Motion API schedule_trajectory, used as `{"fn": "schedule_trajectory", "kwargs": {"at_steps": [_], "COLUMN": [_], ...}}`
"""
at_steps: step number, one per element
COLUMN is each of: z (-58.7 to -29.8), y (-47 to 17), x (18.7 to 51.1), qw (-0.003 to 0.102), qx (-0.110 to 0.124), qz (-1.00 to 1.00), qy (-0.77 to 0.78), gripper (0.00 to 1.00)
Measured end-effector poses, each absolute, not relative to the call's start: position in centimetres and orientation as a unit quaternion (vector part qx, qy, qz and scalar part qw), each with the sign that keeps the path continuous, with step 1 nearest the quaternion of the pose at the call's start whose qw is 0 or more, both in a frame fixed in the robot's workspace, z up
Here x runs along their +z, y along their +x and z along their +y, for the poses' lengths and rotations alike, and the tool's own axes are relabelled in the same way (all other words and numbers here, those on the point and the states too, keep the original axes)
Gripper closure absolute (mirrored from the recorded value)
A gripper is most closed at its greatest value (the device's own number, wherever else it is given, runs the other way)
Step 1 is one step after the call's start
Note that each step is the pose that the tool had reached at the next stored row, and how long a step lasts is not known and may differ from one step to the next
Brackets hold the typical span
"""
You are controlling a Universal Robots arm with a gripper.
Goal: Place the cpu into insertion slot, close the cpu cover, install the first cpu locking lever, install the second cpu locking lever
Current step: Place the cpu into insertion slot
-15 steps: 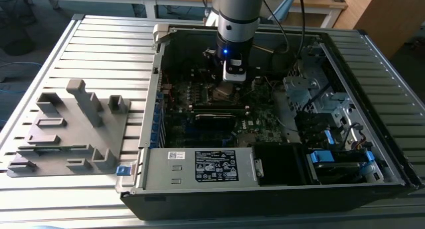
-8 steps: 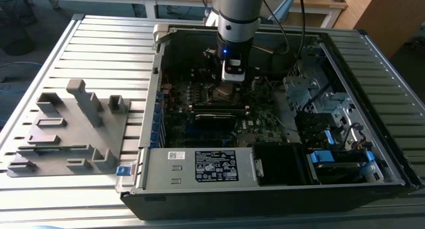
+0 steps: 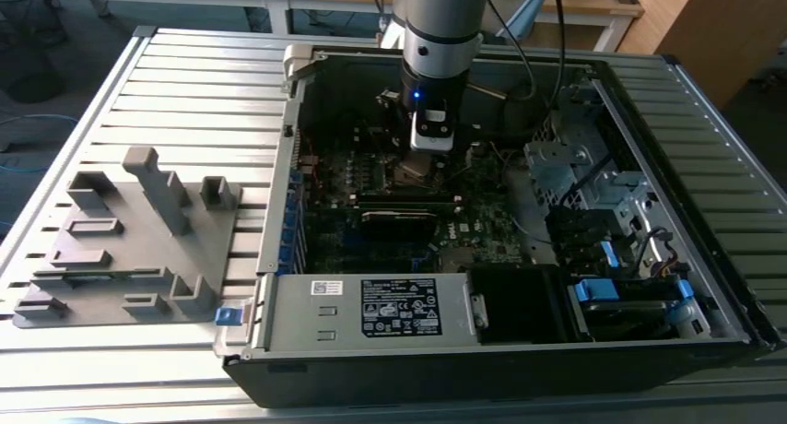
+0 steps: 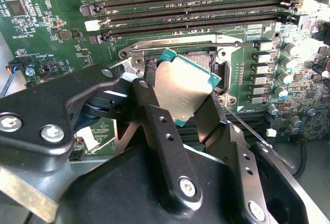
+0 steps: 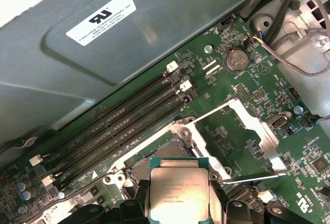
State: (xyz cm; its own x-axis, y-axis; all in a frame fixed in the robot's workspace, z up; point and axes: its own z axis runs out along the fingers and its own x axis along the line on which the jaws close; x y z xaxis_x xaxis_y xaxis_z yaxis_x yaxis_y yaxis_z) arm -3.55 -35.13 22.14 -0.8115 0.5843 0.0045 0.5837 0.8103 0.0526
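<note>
Silver-grey cpu (image 4: 183,87) is clamped between the jaws of my gripper (image 4: 179,92), held just over the open insertion slot (image 4: 201,59) and not seated. The cpu cover (image 5: 268,144) lies swung open beside the slot. In the exterior view, the gripper hangs upper centre, inside the computer case (image 3: 280,203).

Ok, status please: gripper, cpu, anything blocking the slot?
Gripper shut on cpu, held over insertion slot, not seated. Cpu cover open, swung aside. Nothing blocking seen.
</note>
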Motion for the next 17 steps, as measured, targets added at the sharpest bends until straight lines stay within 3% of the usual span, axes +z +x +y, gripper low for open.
{"fn": "schedule_trajectory", "kwargs": {"at_steps": [17], "z": [-35.13], "y": [-3.55], "x": [22.08], "qw": [0.008], "qx": [0.025], "qz": [0.916], "qy": [0.4], "gripper": [0.46]}}
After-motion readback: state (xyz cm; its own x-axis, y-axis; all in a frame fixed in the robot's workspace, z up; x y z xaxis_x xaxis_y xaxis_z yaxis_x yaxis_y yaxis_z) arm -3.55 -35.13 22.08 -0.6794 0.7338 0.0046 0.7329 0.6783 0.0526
